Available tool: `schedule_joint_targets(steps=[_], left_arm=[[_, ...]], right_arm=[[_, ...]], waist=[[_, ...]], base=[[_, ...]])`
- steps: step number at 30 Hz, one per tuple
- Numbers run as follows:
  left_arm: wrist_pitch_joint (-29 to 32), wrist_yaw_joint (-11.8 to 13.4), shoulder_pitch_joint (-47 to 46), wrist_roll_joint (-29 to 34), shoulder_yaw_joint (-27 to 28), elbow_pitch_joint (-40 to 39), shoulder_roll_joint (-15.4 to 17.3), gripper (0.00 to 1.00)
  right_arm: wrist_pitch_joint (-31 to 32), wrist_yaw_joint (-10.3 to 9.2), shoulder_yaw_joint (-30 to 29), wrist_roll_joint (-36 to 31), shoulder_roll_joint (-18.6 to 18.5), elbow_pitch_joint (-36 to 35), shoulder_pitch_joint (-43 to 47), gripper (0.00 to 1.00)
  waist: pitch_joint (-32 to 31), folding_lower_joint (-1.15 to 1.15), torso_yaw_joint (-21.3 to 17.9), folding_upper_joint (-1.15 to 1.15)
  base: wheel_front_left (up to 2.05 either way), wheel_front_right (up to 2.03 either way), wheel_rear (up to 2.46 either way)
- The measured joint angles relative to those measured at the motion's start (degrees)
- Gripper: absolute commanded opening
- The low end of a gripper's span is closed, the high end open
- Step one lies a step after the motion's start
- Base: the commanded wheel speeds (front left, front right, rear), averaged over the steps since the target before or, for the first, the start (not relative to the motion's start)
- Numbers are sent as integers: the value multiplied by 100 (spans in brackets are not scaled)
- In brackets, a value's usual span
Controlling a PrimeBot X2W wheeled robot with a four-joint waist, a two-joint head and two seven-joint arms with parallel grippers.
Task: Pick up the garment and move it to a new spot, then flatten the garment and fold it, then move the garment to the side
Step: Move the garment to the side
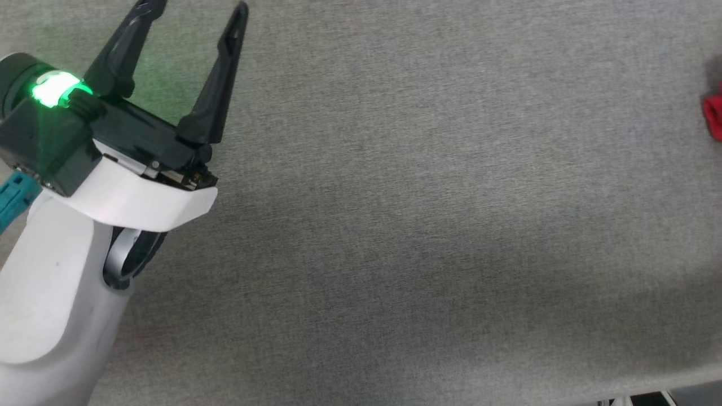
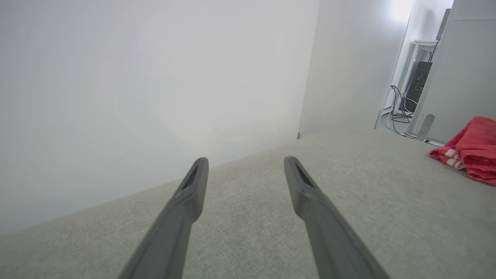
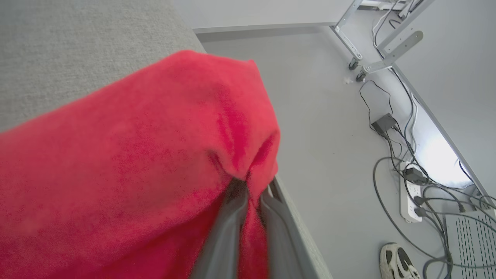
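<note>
**Head view.** The left gripper [image 1: 197,8] hangs over the left part of the grey table [image 1: 423,197]. Its two dark fingers are spread wide with nothing between them. It is probably parked here to stay clear of the other arm's work. One garment [image 1: 713,115] shows as a red sliver at the right border, well apart from this gripper.

**Left wrist view.** Two fingers [image 2: 193,193] stand wide apart above bare tabletop, aimed at a white wall [image 2: 155,77]. The single garment [image 2: 472,149] lies bunched at the far right of the table, with a white-striped edge turned this way.

**Right wrist view.** The right gripper [image 3: 252,190] has its two fingers drawn narrow on a fold of the garment [image 3: 135,155], with the tips buried in red cloth. The pinch sits beside the table's edge, with the floor [image 3: 329,135] beyond it. Taking hold of a gathered fold suits the opening step, picking the garment up to carry it to a new spot. The cloth is still partly on the surface. The floor holds one shoe [image 3: 399,261], one power strip [image 3: 410,201] and several tangled cables [image 3: 387,170], too overlapped to count
</note>
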Motion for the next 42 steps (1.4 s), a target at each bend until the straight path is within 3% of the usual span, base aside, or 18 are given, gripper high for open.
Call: schedule_joint_targets(steps=[4,5,6,7,15,20,25,34,42], left_arm=[[0,0,-147,-9,-75,116,-26,100],[0,0,-146,-9,-71,144,-47,100],[0,0,-140,-9,-60,172,-71,100],[0,0,-118,-9,-37,214,-97,100],[0,0,910,18,466,619,-534,100],[0,0,1681,22,872,942,-799,100],[0,0,2341,57,1261,1199,-1077,100],[0,1,3414,104,1826,1467,-1350,100],[0,0,4142,104,1986,1300,-1459,100]], right_arm=[[-348,-1,105,-343,-37,494,-250,0],[-427,-1,137,-401,-36,584,-275,38],[-523,-1,169,-459,-42,647,-287,87],[-611,-1,198,-505,-65,736,-298,100],[-1356,0,1359,-413,-190,712,259,100],[-2109,3,2584,83,147,515,775,100],[-2841,0,3348,405,385,614,1224,100],[-3784,0,4077,877,1006,870,1822,100],[-3998,0,3949,1062,1161,520,2345,100]], waist=[[8,0,94,0],[-24,0,107,0],[-63,0,121,0],[-112,0,132,0],[-924,0,263,0],[-1517,0,384,0],[-2096,0,570,0],[-3004,0,920,0],[-3612,0,927,0]], base=[[0,0,0],[0,0,0],[0,0,0],[0,0,0],[0,0,0],[0,0,0],[0,0,0],[0,0,0],[0,0,0]])
